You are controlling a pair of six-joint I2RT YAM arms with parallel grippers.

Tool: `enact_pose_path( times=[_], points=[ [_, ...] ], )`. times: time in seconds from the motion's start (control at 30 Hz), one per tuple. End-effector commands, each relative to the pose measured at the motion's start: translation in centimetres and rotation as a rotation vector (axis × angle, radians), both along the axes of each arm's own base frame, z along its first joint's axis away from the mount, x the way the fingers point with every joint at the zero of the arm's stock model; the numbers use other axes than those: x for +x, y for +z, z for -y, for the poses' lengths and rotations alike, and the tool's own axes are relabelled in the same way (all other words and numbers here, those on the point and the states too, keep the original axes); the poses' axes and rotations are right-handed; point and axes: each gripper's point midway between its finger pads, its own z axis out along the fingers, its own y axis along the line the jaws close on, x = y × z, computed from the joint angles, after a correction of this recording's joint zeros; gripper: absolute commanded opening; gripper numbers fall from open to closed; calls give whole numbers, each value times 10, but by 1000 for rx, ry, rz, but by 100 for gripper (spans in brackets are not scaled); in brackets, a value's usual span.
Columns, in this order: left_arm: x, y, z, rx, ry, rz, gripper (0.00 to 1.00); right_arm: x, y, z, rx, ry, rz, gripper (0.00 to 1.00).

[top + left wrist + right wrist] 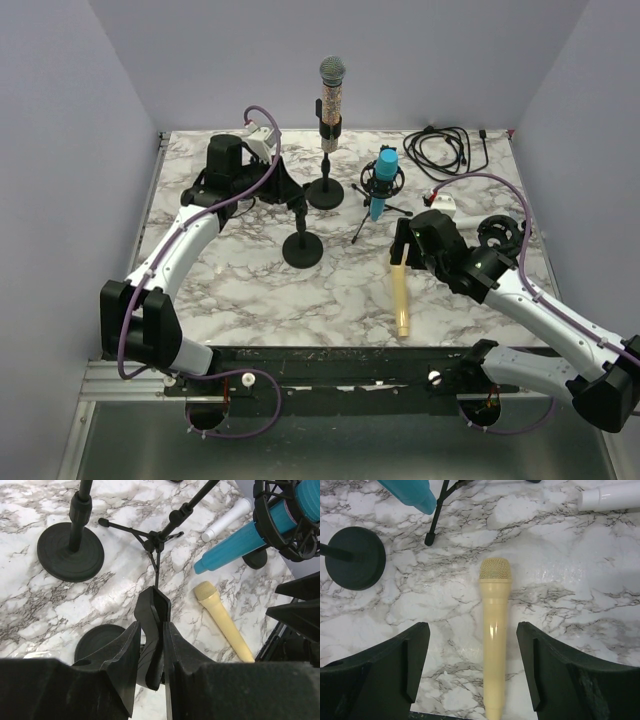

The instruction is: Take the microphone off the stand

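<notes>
1. The marble table (250, 290) carried the lot, and it was crowded toward the back.
2. In came the left arm (180, 250) from the left side. The left gripper (292, 195) was clamped tight on the black clip (152, 625) at the top of the short stand (303, 250), with its fingers (125, 655) pressed to either side of the clip.
3. The right arm (540, 310) lay low across the right side. The right gripper (471, 627) hung with its jaws spread wide, holding nothing.
4. At the back the tall stand (325, 185) stood upright with a silver-headed microphone (331, 90) seated in its holder. Its round base sat just behind the short stand's base (tight quarters there).
5. The blue microphone (383, 185) sat tilted in a shock mount on a tripod (155, 542), between the tall stand and the right gripper. One tripod foot came near the cream microphone's head without touching it.
6. The cream microphone (494, 645) lay flat on the marble, out of any clip, with its head toward the back. It lay below the right gripper's parted fingers (410, 665), untouched by either one.
7. A black cable (445, 145) lay coiled at the back right corner, well apart from the action.
8. A white cylinder (227, 520) lay on the table near the tripod, on its right.
</notes>
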Motion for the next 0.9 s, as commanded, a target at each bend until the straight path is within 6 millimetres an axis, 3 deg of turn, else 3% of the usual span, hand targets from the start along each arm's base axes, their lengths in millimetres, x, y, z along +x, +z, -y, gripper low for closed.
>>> enact_pose_path(
  times=[0.0,0.1,0.13,0.2,0.5,0.87],
  points=[
    [-13,-50,-21,138,69,-134,27,3,14,0,5,11,28,79],
    [-15,-36,-20,123,65,-101,42,3,11,-9,12,55,12,80],
    [-16,-31,-19,113,56,-89,58,3,10,-13,11,77,8,80],
    [-22,-23,-15,96,25,-72,70,4,9,-16,13,90,-1,81],
    [-37,20,-17,85,51,93,83,12,47,-23,93,96,109,85],
    [-51,55,-22,20,84,239,87,66,130,-43,76,46,272,91]
  ],
)
